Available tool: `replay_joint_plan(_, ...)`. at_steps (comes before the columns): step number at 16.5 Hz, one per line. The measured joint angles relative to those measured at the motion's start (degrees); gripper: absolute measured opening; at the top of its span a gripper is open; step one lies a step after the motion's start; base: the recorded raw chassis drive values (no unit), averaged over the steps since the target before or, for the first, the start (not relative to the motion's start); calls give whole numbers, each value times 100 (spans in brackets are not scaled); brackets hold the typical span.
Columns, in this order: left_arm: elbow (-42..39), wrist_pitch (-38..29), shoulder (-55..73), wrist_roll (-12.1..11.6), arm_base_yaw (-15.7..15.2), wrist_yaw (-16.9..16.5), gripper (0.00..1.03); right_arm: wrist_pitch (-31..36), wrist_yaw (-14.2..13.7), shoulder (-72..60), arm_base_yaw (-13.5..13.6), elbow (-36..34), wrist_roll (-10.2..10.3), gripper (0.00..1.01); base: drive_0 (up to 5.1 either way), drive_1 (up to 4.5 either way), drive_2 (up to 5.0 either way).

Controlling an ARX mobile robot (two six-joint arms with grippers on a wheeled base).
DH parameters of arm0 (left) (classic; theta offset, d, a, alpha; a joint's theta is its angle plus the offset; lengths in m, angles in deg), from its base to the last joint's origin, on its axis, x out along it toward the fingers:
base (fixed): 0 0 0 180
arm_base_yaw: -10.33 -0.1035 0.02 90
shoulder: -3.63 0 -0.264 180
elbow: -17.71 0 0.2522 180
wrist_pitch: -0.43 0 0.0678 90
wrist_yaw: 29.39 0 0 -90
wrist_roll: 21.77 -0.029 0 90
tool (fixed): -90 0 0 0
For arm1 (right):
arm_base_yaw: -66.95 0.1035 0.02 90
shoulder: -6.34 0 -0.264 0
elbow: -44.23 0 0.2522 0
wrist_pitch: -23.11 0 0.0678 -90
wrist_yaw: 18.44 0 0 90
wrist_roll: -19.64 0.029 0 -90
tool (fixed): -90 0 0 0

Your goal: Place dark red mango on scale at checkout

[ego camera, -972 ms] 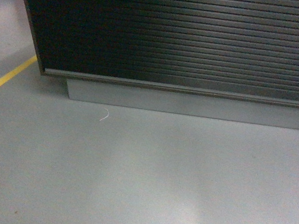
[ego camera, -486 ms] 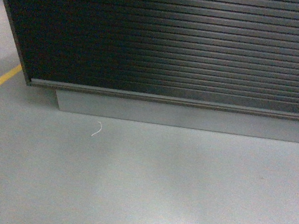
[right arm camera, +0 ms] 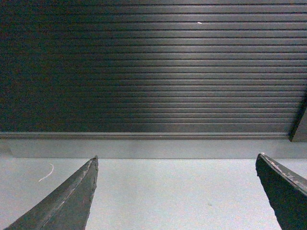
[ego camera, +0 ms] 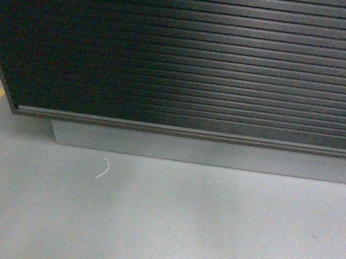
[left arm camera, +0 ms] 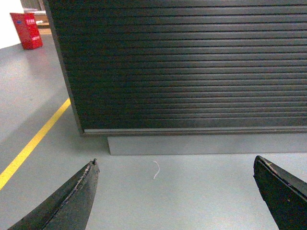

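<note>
The checkout (ego camera: 194,56) fills the upper part of the head view: a dark counter with a horizontally ribbed front panel on a grey base (ego camera: 208,153). Both wrist views show it too, as the checkout (left arm camera: 192,67) and the checkout (right arm camera: 153,67). The dark red mango and the scale are out of view. My left gripper (left arm camera: 175,165) is open, its two dark fingers wide apart above the bare floor. The right gripper (right arm camera: 177,160) is open as well and holds nothing. Neither gripper appears in the head view.
Grey floor (ego camera: 180,225) lies in front of the counter, with a short white thread (ego camera: 102,169) on it. A yellow floor line (left arm camera: 33,141) runs along the left. A red box (left arm camera: 26,30) stands far back left, past the counter's left corner (left arm camera: 64,86).
The counter has grown larger and lower in the head view and shifted left. The yellow line has slid toward the left edge and the red box has left that view.
</note>
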Motion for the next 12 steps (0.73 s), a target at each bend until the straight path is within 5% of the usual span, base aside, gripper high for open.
replay_joint_plan(12,0,-31,0,-2,0,-2,98,2,0,0,0,0,0,98,-15,337,-367)
